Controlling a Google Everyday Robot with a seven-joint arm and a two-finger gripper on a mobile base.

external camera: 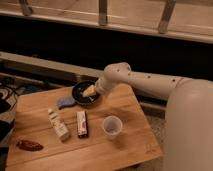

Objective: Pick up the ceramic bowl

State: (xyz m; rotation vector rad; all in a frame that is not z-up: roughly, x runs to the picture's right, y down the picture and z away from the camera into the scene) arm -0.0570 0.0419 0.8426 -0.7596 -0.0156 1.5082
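Note:
The ceramic bowl (82, 94) is round, shallow and black, at the far middle of the wooden table (130, 107). My white arm reaches in from the right, and my gripper (90, 91) is above the bowl's right half. A pale yellowish part of the gripper shows against the black inside of the bowl. The bowl appears to rest on the table.
A small blue sponge-like piece (65, 102) lies just left of the bowl. A translucent plastic cup (111, 126) stands at the front right. A white bottle (58, 124) and a dark snack bar (82, 123) lie mid-table. A red-brown packet (29, 145) lies at the front left.

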